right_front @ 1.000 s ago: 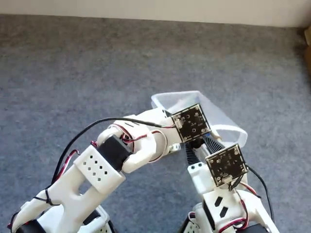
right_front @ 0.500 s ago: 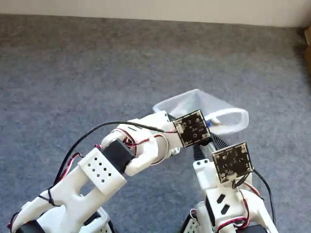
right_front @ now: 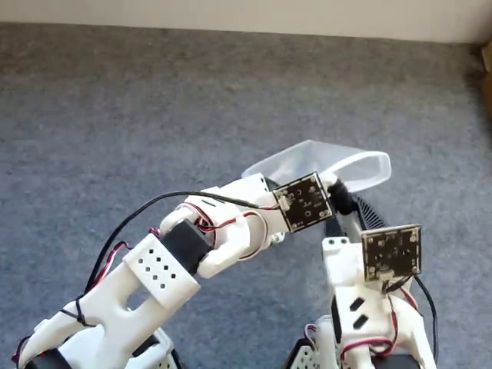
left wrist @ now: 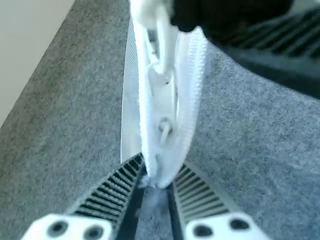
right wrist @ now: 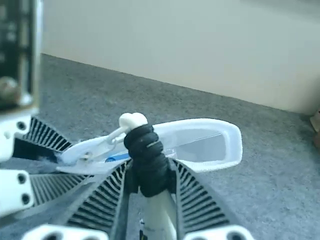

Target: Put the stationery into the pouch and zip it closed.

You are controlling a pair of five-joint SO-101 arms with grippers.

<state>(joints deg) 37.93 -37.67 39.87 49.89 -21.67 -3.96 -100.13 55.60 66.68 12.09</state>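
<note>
A translucent white pouch (right_front: pixel 323 164) is held up off the grey carpet between the two arms. In the left wrist view, my left gripper (left wrist: pixel 157 176) is shut on the pouch's near end, with the white zipper (left wrist: pixel 167 95) running away from it. My right gripper (right wrist: pixel 148 170) is shut on the black cord pull (right wrist: pixel 146 152) with a white bead at its tip, at the zipper. The pouch mouth (right wrist: pixel 202 142) gapes beyond it, and something blue (right wrist: pixel 118 158) shows through the wall. In the high view the right gripper (right_front: pixel 344 201) sits beside the left arm's camera board (right_front: pixel 306 201).
Grey carpet (right_front: pixel 154 108) spreads on all sides of the arms. A pale wall (right_front: pixel 231 14) borders the far edge. A brown object (right_front: pixel 487 77) sits at the far right edge.
The right arm has drawn back to the right with the pull. The pouch has lifted and its open end still points to the right.
</note>
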